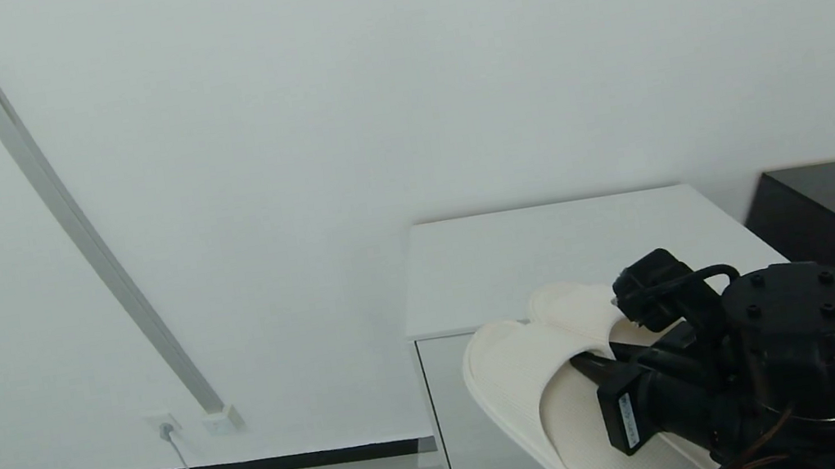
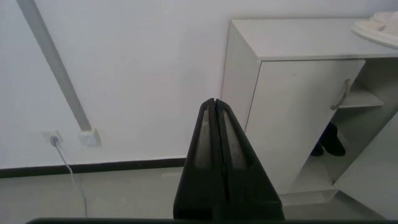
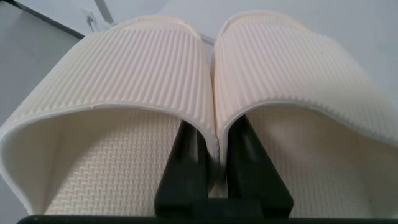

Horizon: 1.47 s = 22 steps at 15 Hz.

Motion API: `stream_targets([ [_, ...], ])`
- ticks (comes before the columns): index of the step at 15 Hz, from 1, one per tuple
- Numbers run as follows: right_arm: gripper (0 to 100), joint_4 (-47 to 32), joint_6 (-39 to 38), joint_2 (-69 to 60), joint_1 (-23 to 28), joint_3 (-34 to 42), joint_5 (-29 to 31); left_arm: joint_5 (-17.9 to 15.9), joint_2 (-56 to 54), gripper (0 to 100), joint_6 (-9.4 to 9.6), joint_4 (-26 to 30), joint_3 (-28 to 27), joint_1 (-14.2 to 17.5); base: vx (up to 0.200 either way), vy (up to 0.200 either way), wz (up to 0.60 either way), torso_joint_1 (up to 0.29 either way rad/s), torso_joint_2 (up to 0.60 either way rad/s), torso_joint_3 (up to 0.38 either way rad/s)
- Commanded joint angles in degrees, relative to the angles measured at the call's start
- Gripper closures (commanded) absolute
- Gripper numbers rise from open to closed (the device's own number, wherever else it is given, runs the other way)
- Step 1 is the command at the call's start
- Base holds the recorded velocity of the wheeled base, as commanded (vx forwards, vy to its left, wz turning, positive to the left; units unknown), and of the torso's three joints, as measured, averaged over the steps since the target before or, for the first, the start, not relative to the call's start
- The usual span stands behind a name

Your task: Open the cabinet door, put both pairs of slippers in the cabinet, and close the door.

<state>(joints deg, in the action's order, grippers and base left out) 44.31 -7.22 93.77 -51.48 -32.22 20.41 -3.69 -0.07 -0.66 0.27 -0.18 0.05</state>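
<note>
Cream slippers [image 1: 520, 368] hang at the cabinet [image 1: 553, 255] top's front edge, the right gripper [image 3: 214, 165] jaws clenched on their adjoining walls; left gripper [image 2: 216, 149] jaws clenched, empty. We should lower them level, toes first, onto the open shelf [image 2: 364, 99].

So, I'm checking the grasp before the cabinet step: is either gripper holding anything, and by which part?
The right gripper pinches the pair of slippers by their touching inner strap edges. The left gripper holds nothing.
</note>
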Motion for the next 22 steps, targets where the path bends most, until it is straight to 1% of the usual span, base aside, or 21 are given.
stream_targets([
  [1, 100, 0.07, 0.01, 0.27, -0.20, 0.05, -0.02, 0.00, 0.07, 100, -0.04, 0.00, 0.01, 0.04, 0.000, 0.000, 0.00, 0.000, 0.00, 0.000],
  [14, 100, 0.16, 0.01, 0.19, -0.90, 1.02, 0.16, -0.09, 0.07, 100, 0.13, 0.00, 0.01, 0.04, 0.000, 0.000, 0.00, 0.000, 0.00, 0.000],
  [22, 100, 0.16, 0.10, 0.19, -0.90, 1.90, 0.16, 0.00, 0.07, 100, -0.04, 0.00, 0.01, 0.04, 0.000, -0.200, 0.00, 0.004, 0.00, 0.004],
])
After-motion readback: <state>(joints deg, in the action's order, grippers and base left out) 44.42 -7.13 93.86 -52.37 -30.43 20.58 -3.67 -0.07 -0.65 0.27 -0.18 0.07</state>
